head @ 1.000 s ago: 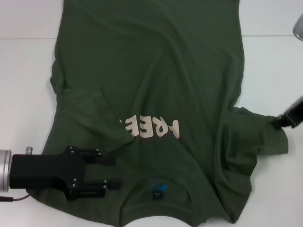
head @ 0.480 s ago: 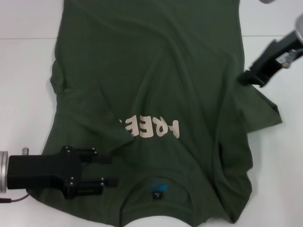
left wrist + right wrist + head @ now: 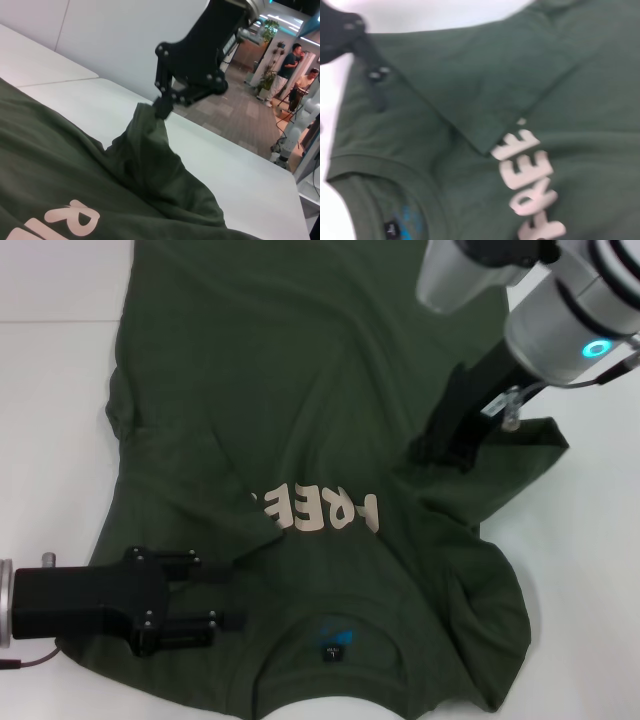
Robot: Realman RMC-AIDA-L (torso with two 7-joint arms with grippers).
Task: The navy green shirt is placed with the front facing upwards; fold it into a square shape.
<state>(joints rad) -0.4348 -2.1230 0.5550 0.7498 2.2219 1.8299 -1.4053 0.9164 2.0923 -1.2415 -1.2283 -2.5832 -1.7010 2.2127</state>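
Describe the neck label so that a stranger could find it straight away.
Start from the green shirt that covers most of the white table. Follow it to the collar at the edge nearest the robot, below the pale lettering and beside the left claw. The label is the small dark tag inside that collar, under a blue mark, the only blue on the shirt.
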